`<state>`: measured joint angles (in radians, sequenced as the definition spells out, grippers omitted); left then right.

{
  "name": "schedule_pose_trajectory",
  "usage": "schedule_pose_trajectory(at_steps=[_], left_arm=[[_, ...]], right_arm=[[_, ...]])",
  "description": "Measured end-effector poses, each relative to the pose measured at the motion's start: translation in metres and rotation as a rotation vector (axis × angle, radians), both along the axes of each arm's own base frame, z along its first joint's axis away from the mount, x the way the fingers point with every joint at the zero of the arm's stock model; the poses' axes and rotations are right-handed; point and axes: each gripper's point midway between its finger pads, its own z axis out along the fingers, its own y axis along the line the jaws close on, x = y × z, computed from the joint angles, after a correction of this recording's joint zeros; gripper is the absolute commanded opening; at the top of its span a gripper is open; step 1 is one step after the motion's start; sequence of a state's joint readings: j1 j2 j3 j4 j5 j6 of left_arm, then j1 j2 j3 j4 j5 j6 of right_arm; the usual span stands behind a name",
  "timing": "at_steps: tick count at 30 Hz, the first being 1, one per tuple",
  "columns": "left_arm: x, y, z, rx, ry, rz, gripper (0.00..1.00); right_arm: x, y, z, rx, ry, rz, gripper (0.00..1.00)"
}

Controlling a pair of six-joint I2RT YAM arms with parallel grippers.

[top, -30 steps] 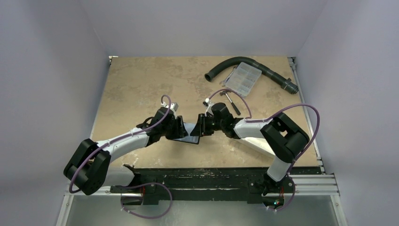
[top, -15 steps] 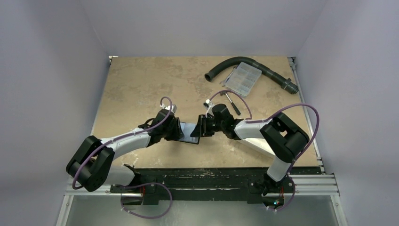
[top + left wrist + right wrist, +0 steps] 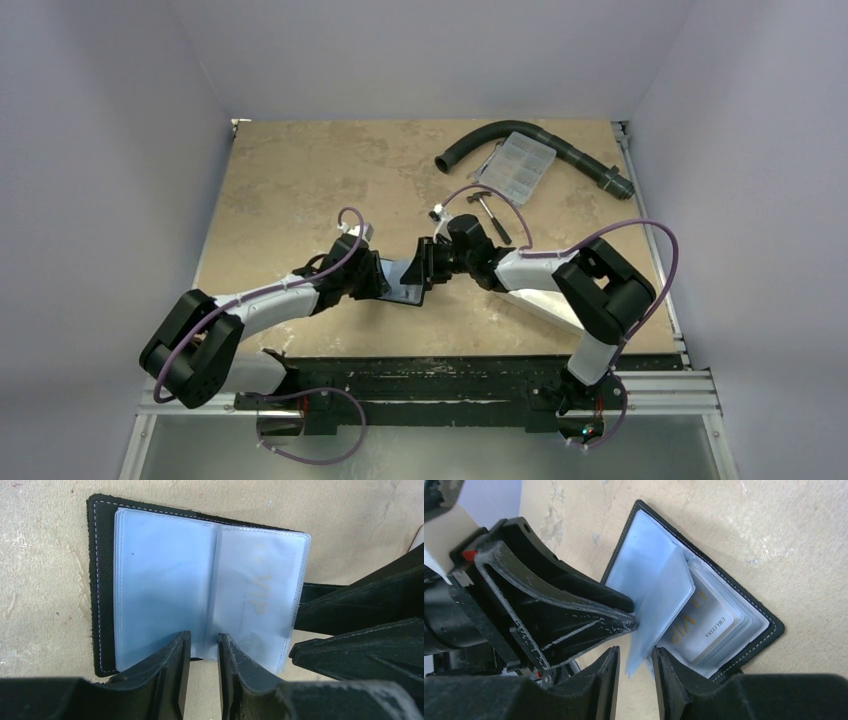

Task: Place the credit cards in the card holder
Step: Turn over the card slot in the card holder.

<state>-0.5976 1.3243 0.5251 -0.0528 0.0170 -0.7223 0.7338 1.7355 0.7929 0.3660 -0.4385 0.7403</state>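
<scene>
We see the card holder (image 3: 404, 284) lying open on the surface (image 3: 300, 180), low in the middle of the overhead view, between the two claws. A second ago the left claw (image 3: 385, 278) stood wider and slightly further right. Now its fingers are drawn close astride the holder's middle fold, though we cannot tell whether they pinch it. The right claw (image 3: 428, 265) sits slightly higher in the frame than before. One clear sleeve (image 3: 659, 610) stands between its nearly closed fingers, and we cannot tell whether it is gripped. A card (image 3: 704, 622) marked VIP shows inside. The pipe (image 3: 470, 140) and clear box (image 3: 513, 166) at upper right are unmoved.
</scene>
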Motion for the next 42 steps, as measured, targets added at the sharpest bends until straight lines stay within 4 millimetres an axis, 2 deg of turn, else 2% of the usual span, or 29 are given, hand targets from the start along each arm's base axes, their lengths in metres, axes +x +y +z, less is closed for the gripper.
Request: schedule_pose_trajectory(at_steps=[9, 11, 16, 22, 24, 29, 34, 42], left_arm=[[0.0, -0.001, -0.002, -0.011, -0.01, 0.004, 0.26], [0.0, 0.0, -0.002, -0.015, -0.01, 0.009, 0.26], [-0.001, 0.0, -0.002, -0.026, -0.015, 0.02, 0.28], [-0.008, 0.005, 0.006, -0.031, -0.017, 0.021, 0.53], [-0.011, 0.007, 0.014, -0.036, -0.031, 0.012, 0.58], [-0.008, 0.0, 0.036, -0.065, -0.073, -0.028, 0.63], [-0.004, 0.003, 0.037, -0.041, -0.069, -0.001, 0.68], [0.026, 0.007, 0.054, -0.045, -0.074, 0.157, 0.66]], right_arm=[[0.0, 0.004, 0.001, 0.016, 0.003, 0.013, 0.29], [0.0, 0.005, 0.0, 0.02, 0.007, 0.016, 0.23], [0.0, 0.008, -0.001, 0.052, 0.004, 0.015, 0.0], [-0.004, 0.01, 0.002, 0.105, 0.004, 0.024, 0.0], [-0.006, 0.012, 0.003, 0.12, 0.008, 0.036, 0.0], [-0.009, 0.015, 0.005, 0.156, 0.016, 0.047, 0.0], [-0.01, 0.017, 0.009, 0.178, 0.018, 0.056, 0.0], [-0.012, 0.017, 0.009, 0.185, 0.018, 0.064, 0.0]])
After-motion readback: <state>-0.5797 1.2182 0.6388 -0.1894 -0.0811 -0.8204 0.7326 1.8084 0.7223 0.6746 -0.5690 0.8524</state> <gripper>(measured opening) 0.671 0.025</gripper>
